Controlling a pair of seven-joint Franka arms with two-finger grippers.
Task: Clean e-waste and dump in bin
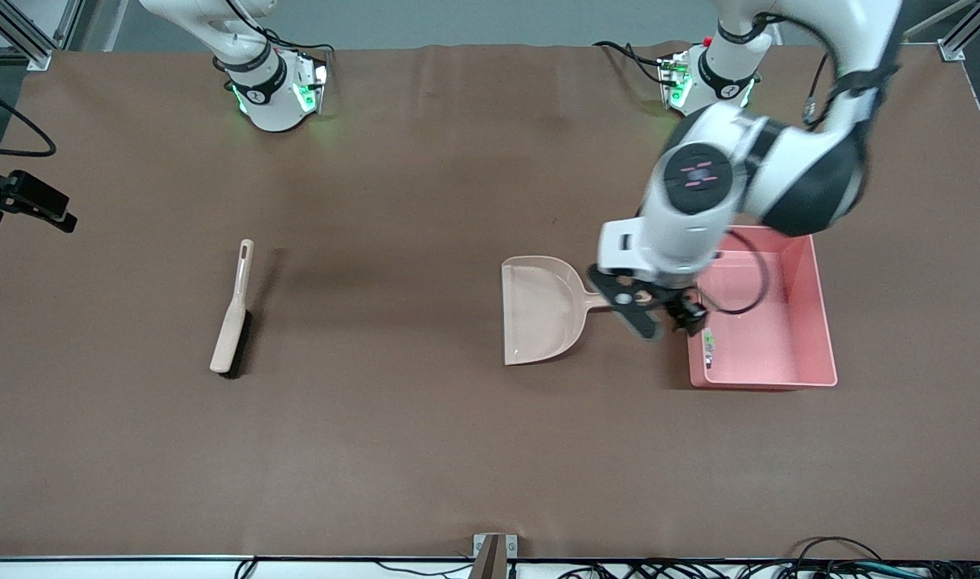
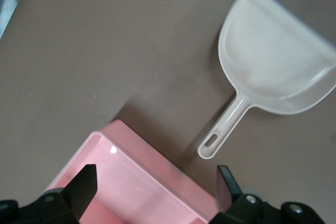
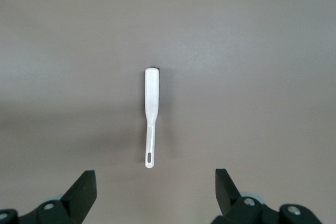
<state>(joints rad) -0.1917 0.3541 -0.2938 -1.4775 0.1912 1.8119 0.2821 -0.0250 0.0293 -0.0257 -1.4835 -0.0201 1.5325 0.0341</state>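
Two small e-waste parts [image 1: 708,347] lie inside the pink bin [image 1: 811,305], against its wall nearest the beige dustpan [image 1: 538,310]. Left gripper [image 1: 660,315] hovers released above that rim. Right gripper [image 3: 152,192] waits, released, above the brush [image 1: 234,310].

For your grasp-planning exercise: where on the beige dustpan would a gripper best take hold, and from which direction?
Grip the dustpan by its narrow handle, coming down from above, probably with the left gripper, which is open over the bin's edge beside it. The pan lies flat, its scoop too wide for the fingers, and the handle points toward the bin.
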